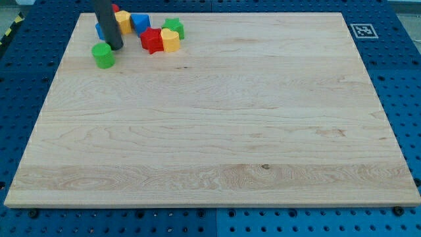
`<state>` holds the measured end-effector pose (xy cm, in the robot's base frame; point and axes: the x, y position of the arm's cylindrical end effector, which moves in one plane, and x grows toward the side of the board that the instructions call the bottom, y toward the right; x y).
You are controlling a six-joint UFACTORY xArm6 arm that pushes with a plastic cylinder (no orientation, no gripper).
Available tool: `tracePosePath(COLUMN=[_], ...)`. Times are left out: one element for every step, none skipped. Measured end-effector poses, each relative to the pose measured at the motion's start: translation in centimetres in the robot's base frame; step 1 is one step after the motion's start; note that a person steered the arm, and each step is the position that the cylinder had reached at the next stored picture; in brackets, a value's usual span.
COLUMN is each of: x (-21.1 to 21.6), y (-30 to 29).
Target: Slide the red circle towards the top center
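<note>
1. My tip (115, 47) is a bare rod with nothing to open or close. It grasps nothing and rests on the board (223, 131) in the top-left corner.
2. A sliver of red (116, 8) shows up from the tip, against the rod's right side and near the board's top edge. I judge this to be the red circle, but most of it is hidden, so I cannot confirm the shape.
3. The key relation is that the circle lies up from the tip and the goal lies far to the tip's right. To push it rightward, the tip would need to get round to the circle's left side.
4. The path is crowded. Up and right of the tip are a yellow block (123, 22) and a blue block (140, 23). Further right are a red star-like block (151, 41), a second yellow block (170, 41) and a green block (173, 27).
5. Another green block (103, 55) sits just down-left of the tip. Another blue block (99, 29) peeks out left of the rod.
6. Far right of the tip, the top centre is open. The top edge leaves the circle little margin.
</note>
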<state>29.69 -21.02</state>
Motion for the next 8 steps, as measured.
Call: tracePosePath(x=[0.0,-1.1,-5.0,-7.8,-8.7,-8.7,-8.7,-8.7], y=[-4.2,-8.6,-9.2,-8.6,-7.3,-6.9,-3.6,-1.2])
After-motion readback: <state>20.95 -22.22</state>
